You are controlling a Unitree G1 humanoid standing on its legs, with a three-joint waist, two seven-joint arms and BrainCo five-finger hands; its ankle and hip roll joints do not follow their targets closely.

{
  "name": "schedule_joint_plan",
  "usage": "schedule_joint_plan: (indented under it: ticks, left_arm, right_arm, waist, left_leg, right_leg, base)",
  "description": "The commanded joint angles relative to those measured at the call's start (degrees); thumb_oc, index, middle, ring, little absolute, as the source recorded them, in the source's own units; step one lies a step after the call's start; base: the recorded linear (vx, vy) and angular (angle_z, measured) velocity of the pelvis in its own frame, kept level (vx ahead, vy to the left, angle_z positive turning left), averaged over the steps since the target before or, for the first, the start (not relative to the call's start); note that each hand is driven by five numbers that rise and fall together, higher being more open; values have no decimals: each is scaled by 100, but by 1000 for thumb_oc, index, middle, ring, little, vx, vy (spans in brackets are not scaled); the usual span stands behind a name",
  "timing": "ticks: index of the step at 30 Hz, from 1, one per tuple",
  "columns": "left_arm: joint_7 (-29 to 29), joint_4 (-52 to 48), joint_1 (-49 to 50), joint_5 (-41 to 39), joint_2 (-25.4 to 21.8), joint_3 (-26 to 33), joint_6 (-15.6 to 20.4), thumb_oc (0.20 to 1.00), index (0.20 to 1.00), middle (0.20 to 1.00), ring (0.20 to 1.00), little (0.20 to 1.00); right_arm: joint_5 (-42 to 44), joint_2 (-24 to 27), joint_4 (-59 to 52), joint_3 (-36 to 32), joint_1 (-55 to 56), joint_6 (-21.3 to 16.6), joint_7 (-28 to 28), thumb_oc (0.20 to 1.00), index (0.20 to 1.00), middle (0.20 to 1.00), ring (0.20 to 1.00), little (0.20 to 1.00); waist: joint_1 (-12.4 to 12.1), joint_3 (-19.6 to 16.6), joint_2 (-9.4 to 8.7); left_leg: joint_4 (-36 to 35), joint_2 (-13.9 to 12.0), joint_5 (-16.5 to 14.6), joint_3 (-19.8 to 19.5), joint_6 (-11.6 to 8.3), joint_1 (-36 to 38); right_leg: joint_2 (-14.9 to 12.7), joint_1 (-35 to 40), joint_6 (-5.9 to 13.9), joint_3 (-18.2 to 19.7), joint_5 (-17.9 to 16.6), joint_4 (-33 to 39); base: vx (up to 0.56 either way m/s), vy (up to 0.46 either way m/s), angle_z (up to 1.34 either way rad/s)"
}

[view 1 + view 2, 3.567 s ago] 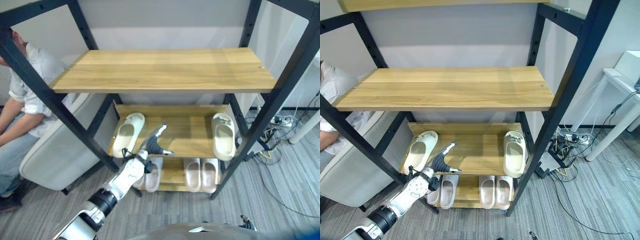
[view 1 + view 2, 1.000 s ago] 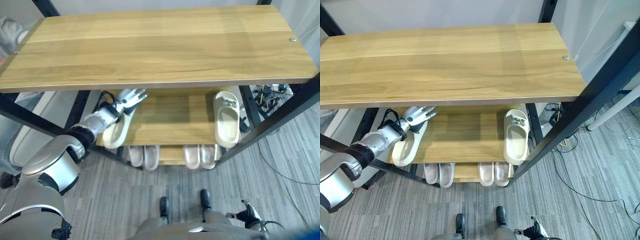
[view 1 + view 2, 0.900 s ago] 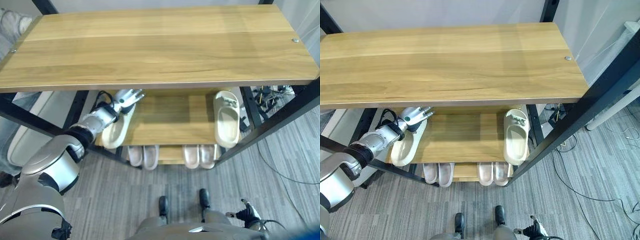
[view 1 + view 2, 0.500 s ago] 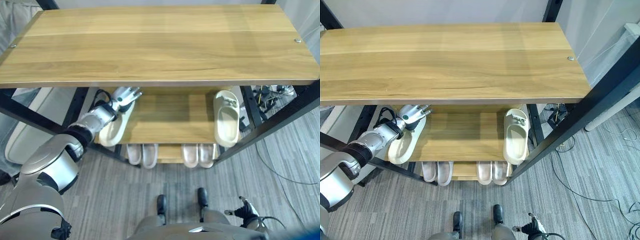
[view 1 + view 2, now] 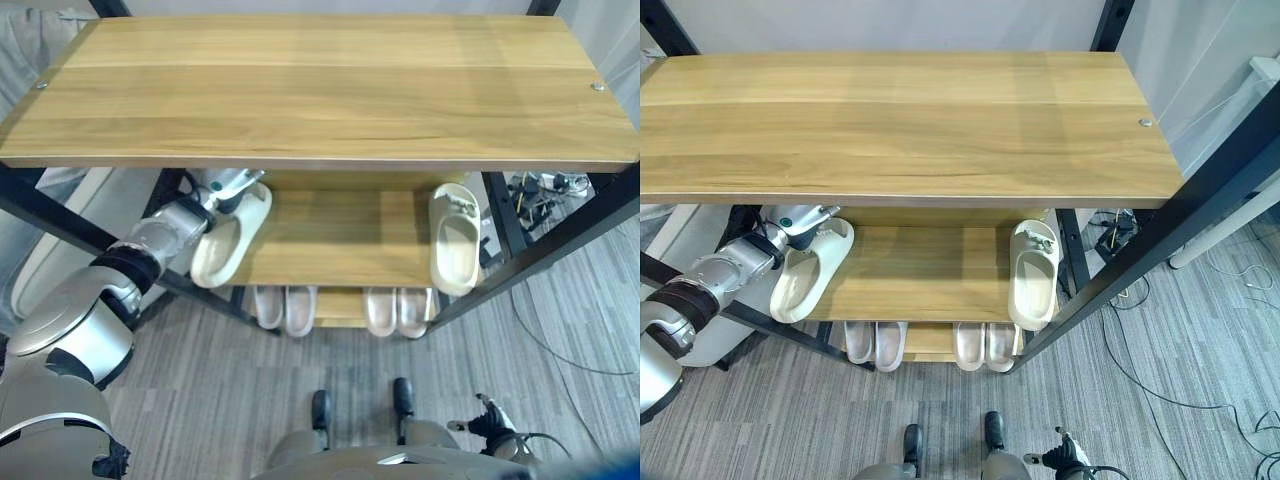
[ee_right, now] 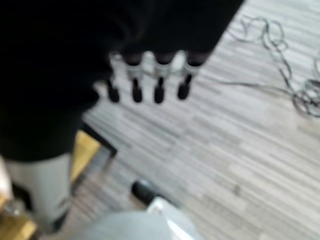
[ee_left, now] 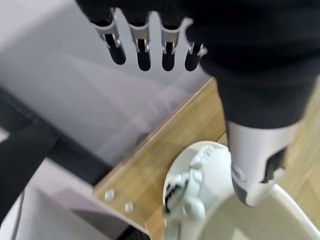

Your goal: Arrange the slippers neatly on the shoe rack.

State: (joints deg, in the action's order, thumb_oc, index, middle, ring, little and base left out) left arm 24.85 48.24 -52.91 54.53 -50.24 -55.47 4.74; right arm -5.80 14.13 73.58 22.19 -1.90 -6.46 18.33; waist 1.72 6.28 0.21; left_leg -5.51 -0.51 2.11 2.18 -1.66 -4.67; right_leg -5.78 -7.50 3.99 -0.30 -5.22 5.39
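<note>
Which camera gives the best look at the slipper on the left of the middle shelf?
The right eye view: the left slipper shows nearly whole. The left eye view matches it, and the left wrist view catches its strap end beside the left hand.

No text, label, number or sign can be read anywhere in these views. The slipper (image 7: 200,200) in the left wrist view carries small raised marks near its toe, too blurred to make out. The shelves (image 5: 320,90) show plain wood grain with no print.
</note>
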Motion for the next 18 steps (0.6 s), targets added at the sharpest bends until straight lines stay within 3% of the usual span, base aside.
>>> schedule_joint_plan:
  ticks: [1, 18]
  left_arm:
    - [3, 268, -590, -80, -201, 112, -93, 1000, 1000, 1000, 1000, 1000]
    - [-59, 455, -687, 126, 10, -142, -153, 1000, 1000, 1000, 1000, 1000]
  right_arm:
    - [132, 190, -18, -114, -39, 32, 43, 1000, 1000, 1000, 1000, 1000]
    - [119, 249, 9, -79, -266, 28, 156, 1000, 1000, 1000, 1000, 1000]
  waist:
    - [-136, -61, 375]
    - [-129, 86, 388]
  left_leg:
    - [56, 58, -409, 97, -68, 152]
    - [69, 32, -355, 123, -61, -104]
  right_leg:
    - [-2, 296, 557, -262, 603, -338]
    - [-14, 18, 561, -257, 546, -369]
  base:
    - [0, 0, 0]
    - [0, 0, 0]
